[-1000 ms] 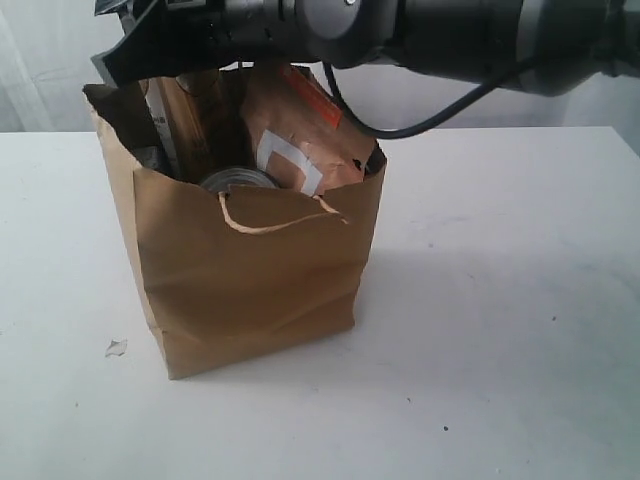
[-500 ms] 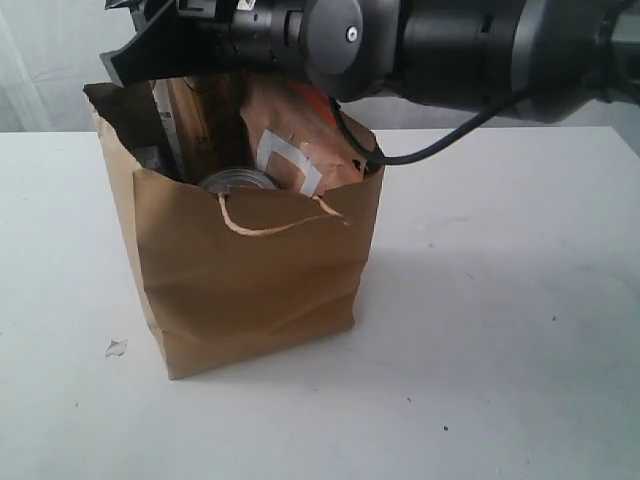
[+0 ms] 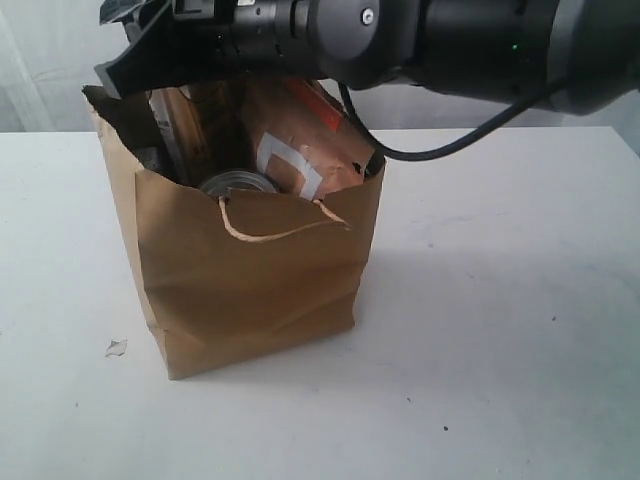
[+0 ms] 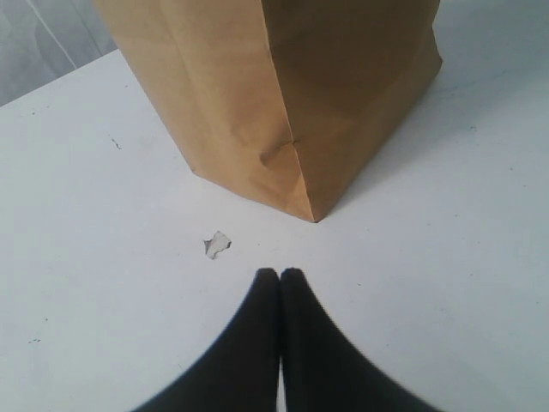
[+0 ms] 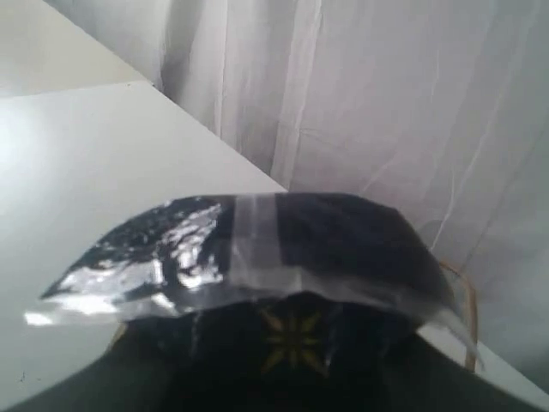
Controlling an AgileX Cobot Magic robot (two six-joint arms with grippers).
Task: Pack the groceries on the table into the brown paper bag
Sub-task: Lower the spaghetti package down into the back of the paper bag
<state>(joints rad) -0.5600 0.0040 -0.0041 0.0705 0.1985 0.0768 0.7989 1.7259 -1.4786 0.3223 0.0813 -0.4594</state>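
Observation:
The brown paper bag (image 3: pixel 250 280) stands upright on the white table (image 3: pixel 500 320). Inside it a brown pouch with an orange label (image 3: pixel 300 135) leans at the right, and a can's top (image 3: pixel 238 181) shows by the near wall. My right gripper (image 3: pixel 200 25) reaches across above the bag's open top, shut on the dark-blue spaghetti packet (image 3: pixel 135 65), which fills the right wrist view with its shiny end (image 5: pixel 257 249) jutting out. My left gripper (image 4: pixel 280 275) is shut and empty, well above the table near a corner of the bag (image 4: pixel 283 94).
A small white crumb (image 3: pixel 116 347) lies on the table by the bag's left front corner, and in the left wrist view the crumb (image 4: pixel 217 245) sits just ahead of my fingertips. A pale curtain (image 5: pixel 386 103) hangs behind the table.
The right arm has shifted slightly over the bag's top, still holding the spaghetti packet. The bag and the left gripper have not moved.

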